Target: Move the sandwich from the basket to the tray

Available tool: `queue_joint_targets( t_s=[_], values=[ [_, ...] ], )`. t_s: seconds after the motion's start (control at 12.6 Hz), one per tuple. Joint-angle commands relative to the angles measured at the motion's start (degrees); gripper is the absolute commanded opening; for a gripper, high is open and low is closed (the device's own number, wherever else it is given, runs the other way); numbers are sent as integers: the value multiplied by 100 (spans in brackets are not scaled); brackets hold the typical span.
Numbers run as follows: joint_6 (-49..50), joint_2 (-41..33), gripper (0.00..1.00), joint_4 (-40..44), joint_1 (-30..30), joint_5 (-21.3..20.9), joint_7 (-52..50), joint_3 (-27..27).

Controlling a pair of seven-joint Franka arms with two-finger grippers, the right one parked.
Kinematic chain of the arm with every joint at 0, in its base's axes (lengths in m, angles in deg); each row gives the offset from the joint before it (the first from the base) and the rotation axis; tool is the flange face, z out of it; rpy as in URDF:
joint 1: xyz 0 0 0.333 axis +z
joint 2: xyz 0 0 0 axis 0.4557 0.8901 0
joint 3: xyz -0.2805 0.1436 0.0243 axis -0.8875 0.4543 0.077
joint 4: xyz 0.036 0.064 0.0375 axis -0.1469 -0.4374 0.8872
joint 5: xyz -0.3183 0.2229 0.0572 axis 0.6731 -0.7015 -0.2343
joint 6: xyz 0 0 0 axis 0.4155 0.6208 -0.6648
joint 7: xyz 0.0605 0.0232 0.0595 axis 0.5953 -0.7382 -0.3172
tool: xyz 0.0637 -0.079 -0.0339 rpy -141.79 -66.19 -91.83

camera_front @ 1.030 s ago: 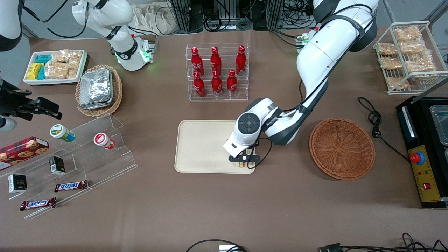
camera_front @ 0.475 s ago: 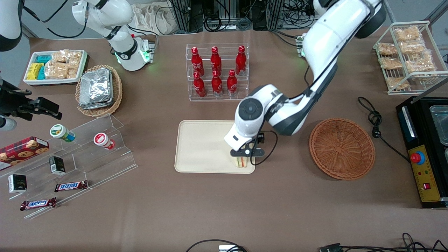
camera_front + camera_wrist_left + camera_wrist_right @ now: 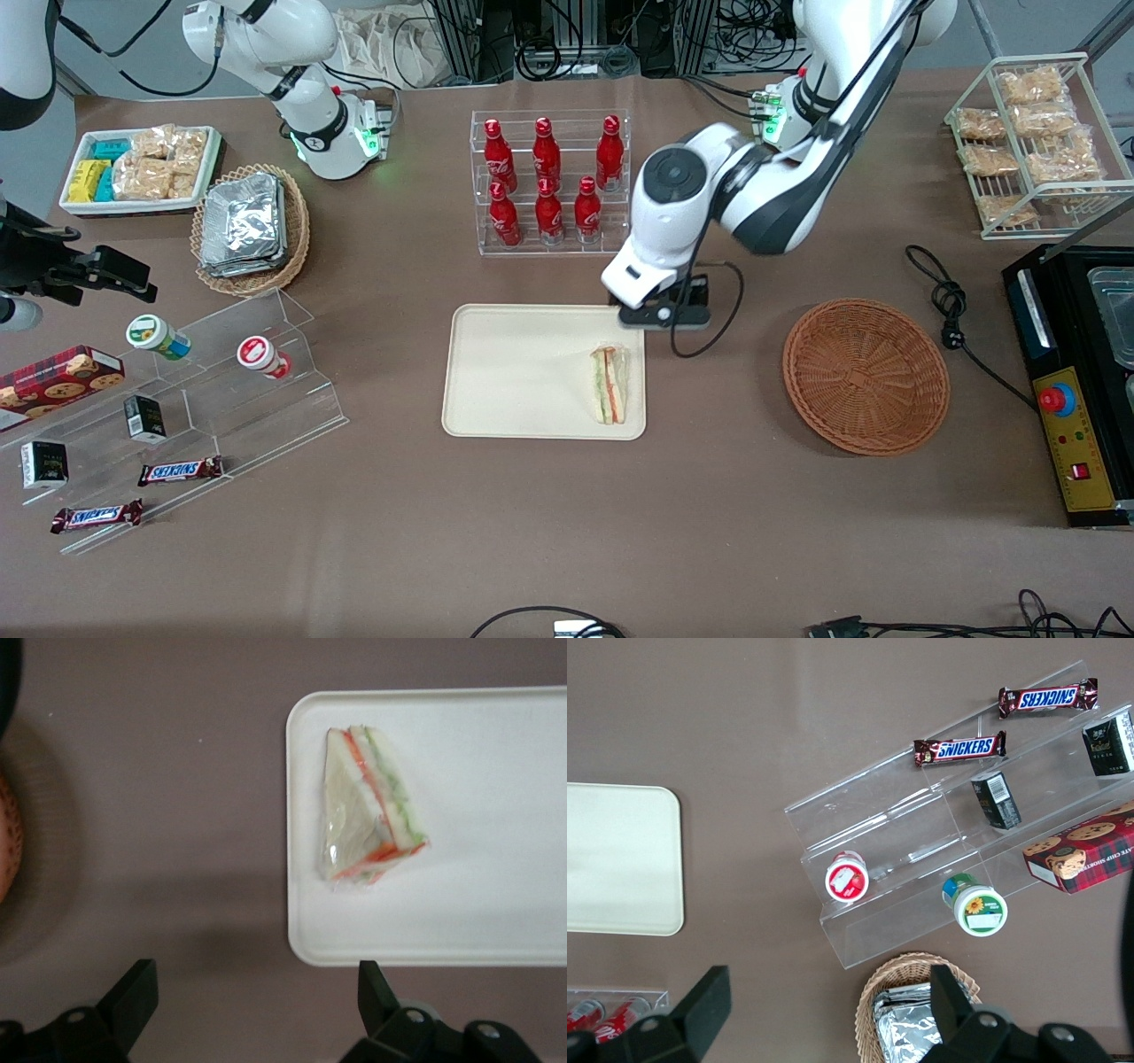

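Sandwich (image 3: 609,384) lies flat on tray (image 3: 523,372), in the corner nearest the basket (image 3: 866,376), wrapped in clear film, nothing touching it. Basket sits beside tray toward working arm's end of counter (image 3: 620,514). Tool (image 3: 663,313) hangs above tray's edge nearest the bottle rack (image 3: 549,182), fingers (image 3: 133,992) spread apart, holding nothing.

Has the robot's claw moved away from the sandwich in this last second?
Yes. The gripper has let go and risen off the sandwich, pulling back toward the bottle rack; its fingers are open.
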Motion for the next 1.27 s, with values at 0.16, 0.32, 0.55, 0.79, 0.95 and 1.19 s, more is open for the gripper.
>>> queue_joint_targets(
  t_s=[0.16, 0.32, 0.55, 0.79, 0.95, 1.19],
  values=[
    [1041, -1076, 100, -149, 851, 909, 1501, -12],
    [1639, -1217, 100, 149, 1466, 1051, 1855, -12],
    [2588, -1174, 100, 896, 2248, 1078, 2436, -12],
    [3038, -1165, 100, 1292, 3013, 1069, 2454, -3],
    [3127, -1147, 100, 1390, 3444, 1182, 2567, -12],
    [3329, -946, 100, 1724, 3674, 1228, 2647, -3]
  ],
)
